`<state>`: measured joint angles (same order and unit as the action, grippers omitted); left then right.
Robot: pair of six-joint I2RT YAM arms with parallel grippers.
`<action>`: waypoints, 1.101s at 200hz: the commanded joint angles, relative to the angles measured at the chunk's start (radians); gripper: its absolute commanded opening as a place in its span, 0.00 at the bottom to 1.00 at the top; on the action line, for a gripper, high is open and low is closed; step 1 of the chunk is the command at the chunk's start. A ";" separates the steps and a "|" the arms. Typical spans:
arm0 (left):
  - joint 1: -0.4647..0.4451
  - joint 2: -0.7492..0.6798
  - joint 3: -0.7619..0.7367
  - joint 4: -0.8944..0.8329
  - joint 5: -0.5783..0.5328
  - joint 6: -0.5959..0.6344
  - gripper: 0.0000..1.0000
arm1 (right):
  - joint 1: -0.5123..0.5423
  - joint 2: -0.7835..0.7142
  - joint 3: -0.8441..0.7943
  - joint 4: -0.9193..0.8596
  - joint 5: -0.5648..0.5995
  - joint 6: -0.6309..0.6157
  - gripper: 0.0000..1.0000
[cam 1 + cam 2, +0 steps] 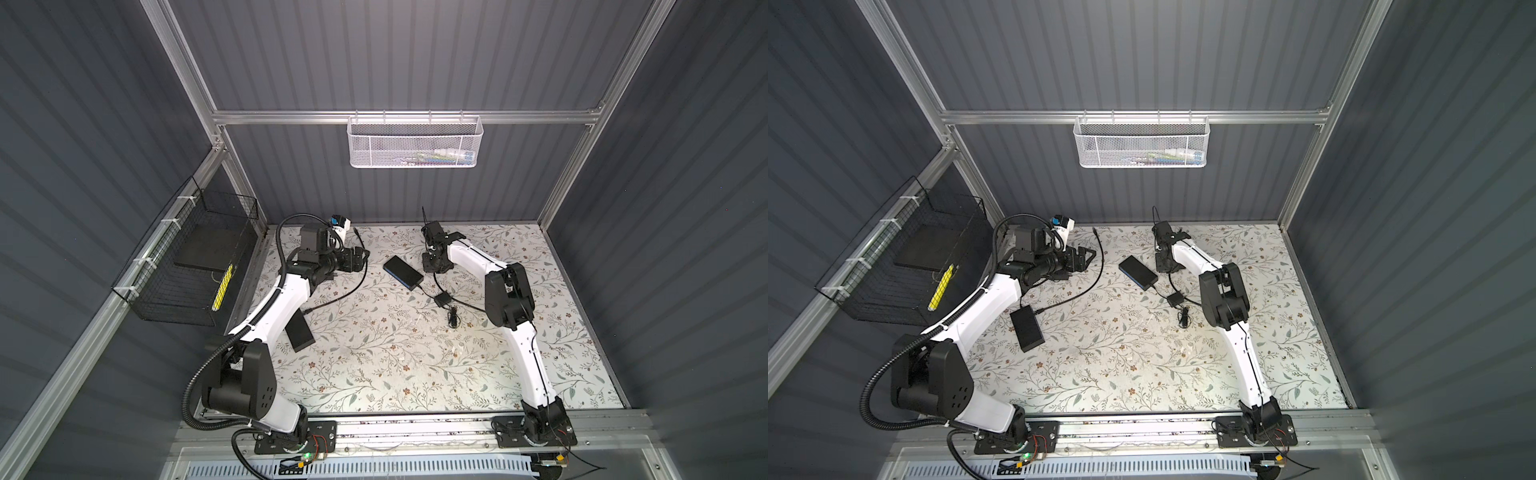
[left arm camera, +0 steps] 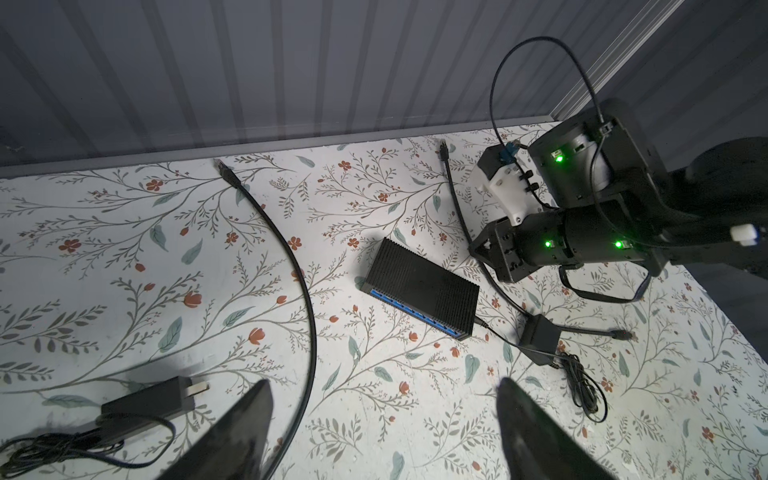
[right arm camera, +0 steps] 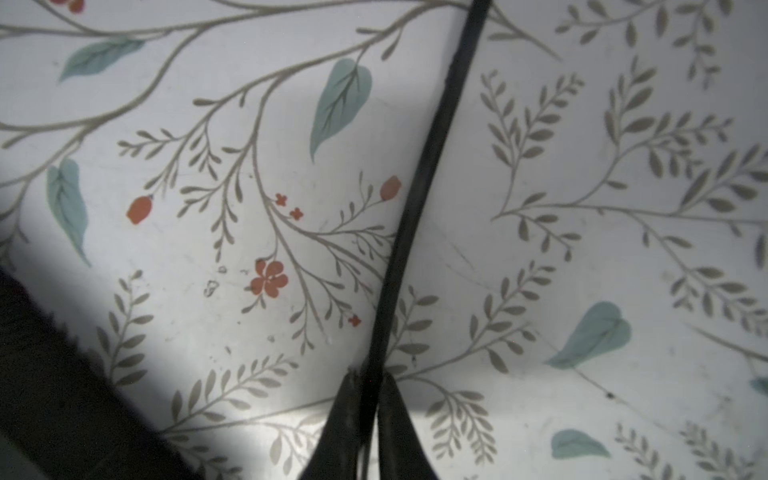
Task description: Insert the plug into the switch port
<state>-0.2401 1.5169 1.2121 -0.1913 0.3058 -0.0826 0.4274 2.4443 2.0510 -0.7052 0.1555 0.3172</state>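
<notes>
1. Pinching the cable point(image 3: 415, 208), the right gripper point(image 3: 370, 374) has its fingers point(image 3: 345, 415) pressed together on the cord down at the mat point(image 2: 124, 249). The hold is well back from the plug point(image 2: 444, 147), which lies near the mat's far edge and does not show in the right wrist view.
2. The left gripper point(image 2: 384, 382) hangs empty with fingers point(image 2: 249, 428) spread wide, looking at the switch point(image 2: 424, 282) from the opposite side. A thicker cable point(image 2: 299, 291) curves over the mat in front of it, untouched.
3. The switch lies flat between the two grippers, its long axis running diagonally in both top views, from far-left to near-right. A thin lead from an adapter point(image 2: 538, 338) enters its near short end.
4. What the next move turns on: the blue port face point(image 2: 415, 311) is the long side turned toward the left arm. The right gripper stands just beside the other long side, so the ports face away from it and from the plug.
5. Judging from this, the plug must be lifted, carried round the switch and aimed across the long axis into the blue face. The right arm is nearer the plug; the left is nearer the ports. Held so far back, the plug end will likely droop, so a hold closer to it looks needed.
</notes>
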 commanded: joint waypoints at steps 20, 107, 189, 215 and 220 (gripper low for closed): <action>0.006 -0.040 -0.016 -0.042 0.016 0.000 0.79 | -0.020 -0.123 -0.207 0.031 -0.030 0.008 0.00; -0.078 -0.037 -0.043 -0.031 0.049 -0.035 0.73 | -0.018 -0.625 -0.710 0.007 -0.119 -0.199 0.00; -0.055 -0.055 -0.082 -0.008 -0.047 -0.066 0.75 | 0.187 -0.739 -0.743 0.069 -0.296 -0.078 0.00; 0.059 -0.093 -0.121 -0.005 -0.067 -0.150 0.78 | 0.273 -0.666 -0.750 0.130 -0.308 -0.053 0.00; 0.086 -0.106 -0.133 0.003 -0.060 -0.168 0.78 | 0.285 -0.652 -0.752 0.136 -0.306 -0.060 0.00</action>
<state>-0.2604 1.4807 1.1286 -0.2100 0.2749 -0.1558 0.6605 1.7248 1.2930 -0.6231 -0.1066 0.2218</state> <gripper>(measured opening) 0.783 0.051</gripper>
